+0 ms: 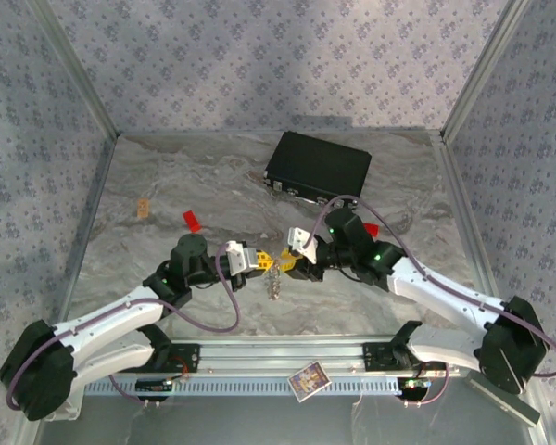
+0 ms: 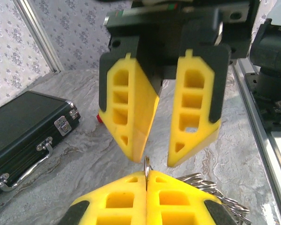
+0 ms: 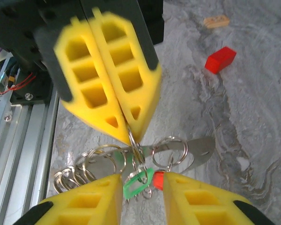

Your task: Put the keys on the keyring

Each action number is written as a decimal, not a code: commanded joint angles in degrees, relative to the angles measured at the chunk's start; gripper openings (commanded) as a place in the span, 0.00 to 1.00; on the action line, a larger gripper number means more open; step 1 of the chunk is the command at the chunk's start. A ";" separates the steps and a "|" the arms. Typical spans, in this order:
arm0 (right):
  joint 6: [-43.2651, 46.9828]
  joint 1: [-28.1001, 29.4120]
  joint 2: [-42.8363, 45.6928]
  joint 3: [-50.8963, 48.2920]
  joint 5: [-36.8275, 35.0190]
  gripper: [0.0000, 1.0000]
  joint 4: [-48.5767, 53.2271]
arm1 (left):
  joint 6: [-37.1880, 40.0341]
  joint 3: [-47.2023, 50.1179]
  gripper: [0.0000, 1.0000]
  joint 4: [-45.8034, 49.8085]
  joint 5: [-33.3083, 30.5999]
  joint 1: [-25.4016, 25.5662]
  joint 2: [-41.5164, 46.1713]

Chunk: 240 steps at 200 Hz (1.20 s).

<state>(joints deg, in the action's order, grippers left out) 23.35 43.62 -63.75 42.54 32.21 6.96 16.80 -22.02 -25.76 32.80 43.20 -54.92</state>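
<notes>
The left gripper (image 3: pixel 133 135) is pinching one thin loop of the keyring (image 3: pixel 102 163) between closed jaws, holding the silvery tangle near the middle of the table, between the two arms; the right gripper (image 2: pixel 154 160) is facing it with jaws parted and gripping nothing, its tips flanking the green key (image 3: pixel 137 183) and the red key (image 3: pixel 158 180). Both key heads are sitting close under the rings, and the green one is seemingly looped on already; whether the red one is threaded I cannot tell, so the job is looking partly done at best, with threading or checking left. The grey marbled table (image 1: pixel 167 185) is carrying a black case (image 1: pixel 317 165) at the back, with a red block (image 1: pixel 193 221) and a tan scrap (image 1: pixel 143 208) lying well apart from the grippers; patterned walls (image 1: pixel 259 56) are enclosing it, and a metal rail (image 1: pixel 259 357) is running along the near edge.
</notes>
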 commanded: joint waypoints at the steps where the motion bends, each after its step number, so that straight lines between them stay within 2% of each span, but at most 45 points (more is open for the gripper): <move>1: 0.59 -0.49 1.61 -1.00 0.90 0.31 -1.08 | -2.40 0.87 0.00 -7.49 1.63 0.27 -0.62; 60: -0.43 -0.56 0.67 -1.10 3.16 0.31 -3.85 | -4.41 1.54 0.00 -11.13 2.11 0.29 -1.86; 92: -0.87 -0.46 -0.73 -0.67 4.23 0.28 -5.49 | -5.09 1.55 0.00 -11.89 2.36 0.29 -1.97; 115: -1.16 -0.19 -1.84 -0.12 4.65 0.22 -6.25 | -5.46 1.63 0.00 -12.43 2.58 0.29 -1.95; 149: -0.55 -0.06 -2.13 0.58 4.30 0.01 -5.62 | -5.26 1.48 0.00 -12.01 2.30 0.25 -1.48; 164: 0.38 -0.06 -1.76 1.39 3.63 0.00 -3.71 | -3.63 0.73 0.00 -8.09 0.82 0.24 -0.65; 185: 2.81 0.11 -1.46 3.54 1.88 0.00 1.09 | -0.70 -1.25 0.23 -0.10 -1.62 0.23 0.99; 191: 3.67 0.30 -1.62 4.29 0.92 0.00 2.89 | 0.14 -1.82 0.26 1.94 -2.25 0.30 1.47; 240: 10.41 3.45 -5.56 12.43 -6.64 0.00 16.08 | 5.81 -7.08 0.30 16.05 -3.73 0.31 2.43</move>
<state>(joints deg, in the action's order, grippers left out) 29.34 45.67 -67.90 50.33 29.56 15.51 18.48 -25.61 -18.06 29.69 43.24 -53.23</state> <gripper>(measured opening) 0.051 0.298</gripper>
